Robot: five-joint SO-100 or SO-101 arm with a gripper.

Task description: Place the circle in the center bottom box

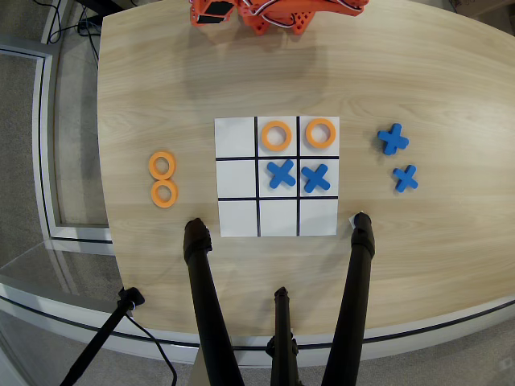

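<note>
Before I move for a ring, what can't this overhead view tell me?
- Gripper: partly out of frame; only some of its orange body shows, cut by the top edge.
- Table near edge: partly hidden behind black tripod legs.
- Two spare orange rings: touching or overlapping, unclear.

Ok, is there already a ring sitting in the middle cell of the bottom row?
No, the center bottom box is bare white in the overhead view; two spare orange rings lie on the table left of the board.
</note>
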